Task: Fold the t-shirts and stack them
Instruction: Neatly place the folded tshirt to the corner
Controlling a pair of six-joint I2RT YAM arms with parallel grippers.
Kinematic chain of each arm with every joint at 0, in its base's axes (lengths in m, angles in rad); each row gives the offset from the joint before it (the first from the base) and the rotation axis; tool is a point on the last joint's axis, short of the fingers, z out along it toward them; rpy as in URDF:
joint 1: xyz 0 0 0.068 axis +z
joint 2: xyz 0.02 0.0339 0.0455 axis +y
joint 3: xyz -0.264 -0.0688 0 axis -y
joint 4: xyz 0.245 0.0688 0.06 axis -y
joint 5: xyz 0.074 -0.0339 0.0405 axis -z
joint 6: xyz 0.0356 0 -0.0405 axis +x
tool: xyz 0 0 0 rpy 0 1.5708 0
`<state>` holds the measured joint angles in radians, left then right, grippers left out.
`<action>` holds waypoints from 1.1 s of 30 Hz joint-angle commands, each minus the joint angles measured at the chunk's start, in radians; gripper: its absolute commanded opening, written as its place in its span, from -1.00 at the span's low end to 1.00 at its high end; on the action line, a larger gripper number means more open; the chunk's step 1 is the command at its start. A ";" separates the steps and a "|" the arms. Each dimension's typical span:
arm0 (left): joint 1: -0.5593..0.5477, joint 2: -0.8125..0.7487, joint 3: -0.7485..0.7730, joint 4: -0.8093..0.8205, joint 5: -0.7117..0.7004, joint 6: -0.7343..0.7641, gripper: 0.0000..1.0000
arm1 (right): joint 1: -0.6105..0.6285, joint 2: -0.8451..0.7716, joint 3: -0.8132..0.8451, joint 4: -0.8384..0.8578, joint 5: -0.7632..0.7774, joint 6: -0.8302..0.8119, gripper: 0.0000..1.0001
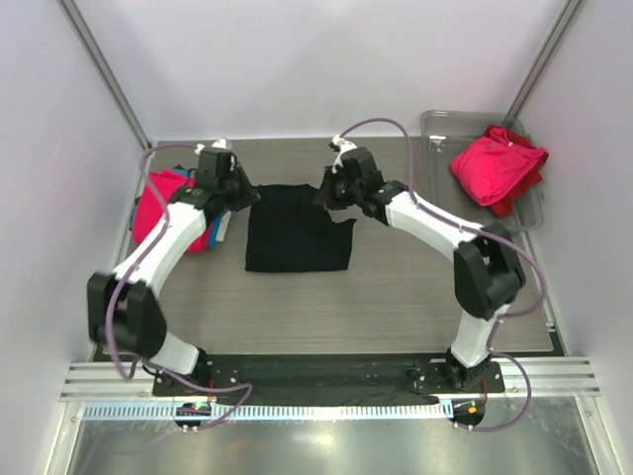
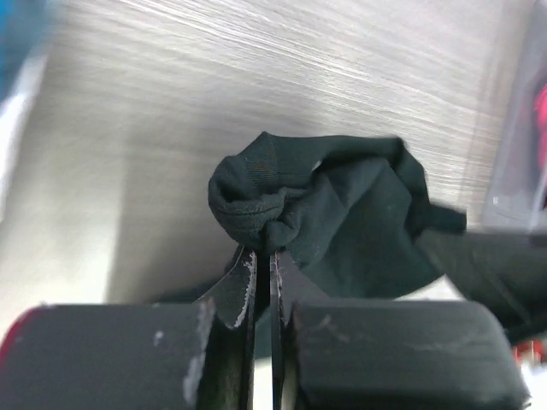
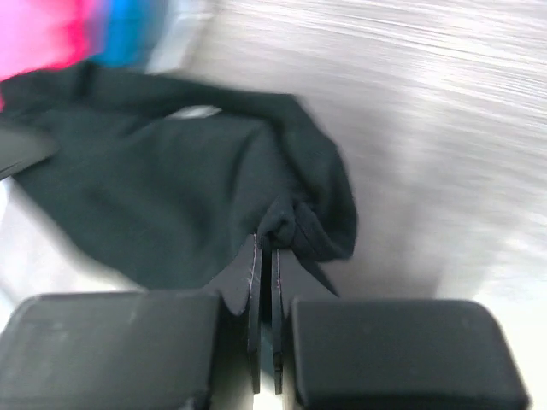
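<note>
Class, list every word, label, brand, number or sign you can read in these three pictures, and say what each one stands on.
No text can be read in any view.
black t-shirt: plain, no print or tag showing.
pink shirt in the tray: no lettering visible.
pile of shirts at the left: no lettering visible.
left gripper and right gripper: no marking to read; both wrist views are partly blurred.
</note>
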<state>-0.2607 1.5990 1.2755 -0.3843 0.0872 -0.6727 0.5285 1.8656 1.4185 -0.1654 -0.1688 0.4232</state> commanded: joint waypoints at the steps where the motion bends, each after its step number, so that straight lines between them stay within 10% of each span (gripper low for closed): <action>1: 0.011 -0.204 -0.064 -0.161 -0.139 0.012 -1.00 | 0.149 -0.179 -0.030 0.012 0.081 0.012 -0.98; 11: 0.158 -0.545 0.077 -0.522 -0.352 0.100 -1.00 | 0.425 -0.237 0.166 -0.049 0.215 0.048 -0.98; 23: 0.560 -0.312 0.310 -0.556 -0.299 0.168 -1.00 | 0.525 0.194 0.684 -0.077 0.181 0.095 -0.97; 33: 0.636 -0.079 0.524 -0.550 -0.221 0.156 -1.00 | 0.521 0.388 0.913 -0.011 0.265 0.104 -0.98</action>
<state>0.3534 1.4887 1.7359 -0.9699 -0.1699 -0.5293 1.0531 2.2570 2.2425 -0.2672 0.0509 0.5152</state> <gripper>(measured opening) 0.031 0.061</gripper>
